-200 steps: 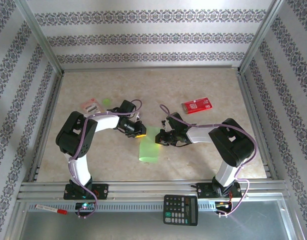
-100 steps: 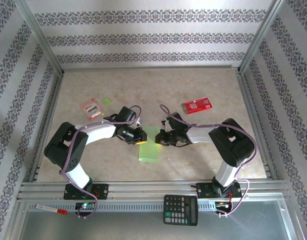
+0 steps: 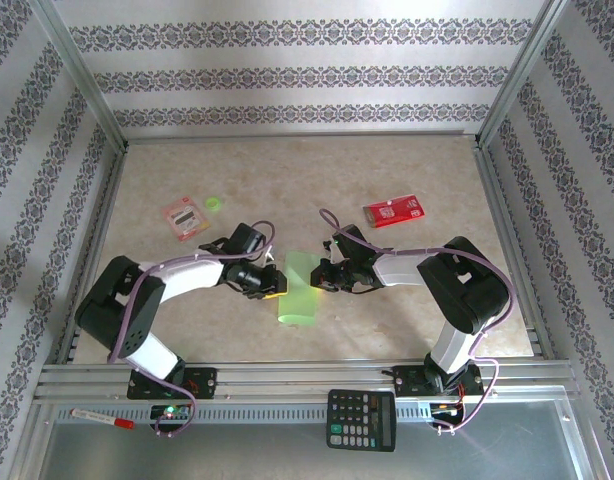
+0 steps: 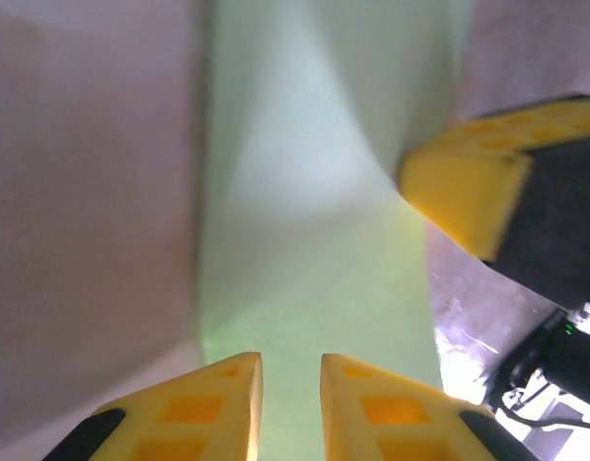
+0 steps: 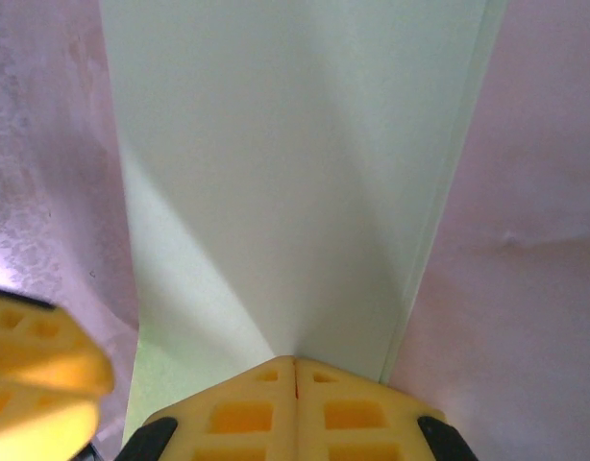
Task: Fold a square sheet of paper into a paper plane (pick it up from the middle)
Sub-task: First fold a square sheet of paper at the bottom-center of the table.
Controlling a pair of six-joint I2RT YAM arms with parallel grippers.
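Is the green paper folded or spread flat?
Folded: the green paper is a narrow strip, its layered edge visible in the right wrist view.

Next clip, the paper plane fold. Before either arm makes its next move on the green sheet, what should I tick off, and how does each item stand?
1. Right claw shut on the sheet: ok, the paper puckers into its closed fingers.
2. Left claw clamped on the sheet: not ok, a narrow gap shows between its fingers.
3. Sheet folded to a narrower strip, lying between both claws: ok.
4. Fold pressed flat: cannot tell, the close views are blurred.
5. Red packet apart from the sheet: ok.
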